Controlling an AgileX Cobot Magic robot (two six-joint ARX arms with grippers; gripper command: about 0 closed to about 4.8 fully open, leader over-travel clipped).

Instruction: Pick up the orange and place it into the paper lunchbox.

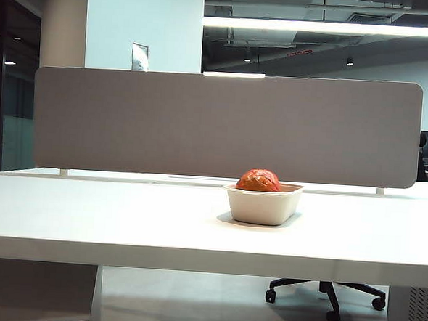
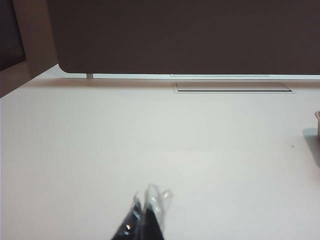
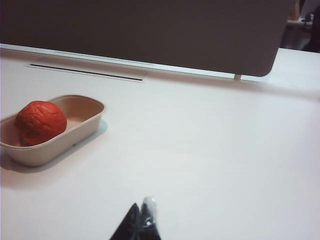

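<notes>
the orange [image 1: 258,181] is sitting inside the paper lunchbox [image 1: 263,206], its wrinkled top showing above the rim. the lunchbox is resting on the white table [image 1: 123,220], a little right of the middle in the exterior view, in front of the grey divider panel [image 1: 223,125] that is standing along the far edge of the table. in the right wrist view the orange [image 3: 40,121] is lying toward one end of the lunchbox [image 3: 75,131], touching its floor, with the other end bare.

no arm is showing in the exterior view. the left gripper [image 2: 147,212] is hovering over bare table, its finger tips pressed together with nothing between them; only a sliver of the lunchbox's edge [image 2: 317,116] is peeking in at the side of that view. the right gripper [image 3: 142,217] is also hanging over bare table, well apart from the lunchbox, and its tips are looking closed together and empty. an office chair's wheeled base [image 1: 327,292] is showing below the table.
</notes>
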